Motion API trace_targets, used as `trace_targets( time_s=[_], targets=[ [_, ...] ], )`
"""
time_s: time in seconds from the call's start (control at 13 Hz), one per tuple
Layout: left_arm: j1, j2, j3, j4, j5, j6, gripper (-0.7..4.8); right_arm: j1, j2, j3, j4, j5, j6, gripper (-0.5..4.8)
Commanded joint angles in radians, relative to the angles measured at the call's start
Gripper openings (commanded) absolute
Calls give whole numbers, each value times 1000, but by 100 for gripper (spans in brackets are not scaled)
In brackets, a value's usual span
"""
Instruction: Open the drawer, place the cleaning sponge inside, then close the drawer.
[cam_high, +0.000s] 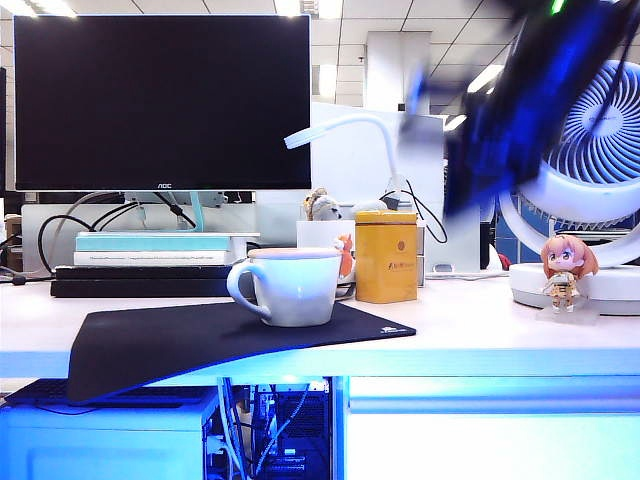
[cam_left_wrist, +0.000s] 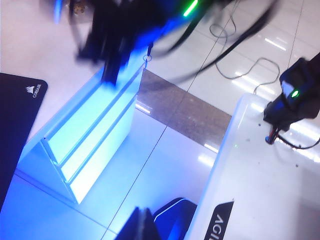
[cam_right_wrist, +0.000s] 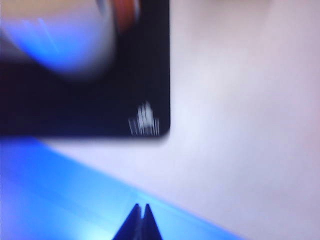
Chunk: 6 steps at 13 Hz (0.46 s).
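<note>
a: right arm (cam_high: 520, 95) is a dark blur in the upper right of the exterior view, above the desk (cam_high: 480, 330), in front of the white fan (cam_high: 600, 150).

b: and the right gripper (cam_right_wrist: 141, 222)? its two tips sit pressed together at the bottom edge of the right wrist view, nothing between them, over the desk edge near the mouse pad (cam_right_wrist: 85, 107) corner.

a: left gripper (cam_left_wrist: 145, 225) shows as dark tips low in the left wrist view, also closed up, empty, out beside the desk over the floor.

b: drawer (cam_high: 490, 440) is the blue-lit white panel at lower right of the exterior view, shut flush.

a: the cleaning sponge, can't find it. cup (cam_high: 290, 285) sits on the pad, yellow tin (cam_high: 386, 256) behind it.
</note>
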Motion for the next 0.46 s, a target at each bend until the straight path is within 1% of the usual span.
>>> trace_targets(
  time_s=[0.08, 0.23, 0.31, 0.39, 0.46],
  targets=[
    [-1, -3, 2, -3, 14, 16, -6, 1, -285, 4, -2, 27, 68, -1],
    [-1, -13, 2, -3, 17, 7, -6, 2, -447, 2, 0, 103, 102, -1],
    [-7, -32, 2, -3, 16, 13, -6, 1, -573, -5, -12, 146, 66, -1],
    [-32, -71, 2, -6, -30, 37, -6, 1, -792, -92, -51, 154, -21, -1],
    [-44, -80, 2, -4, -24, 36, -6, 0, -883, -185, -47, 115, -28, -1]
  ],
)
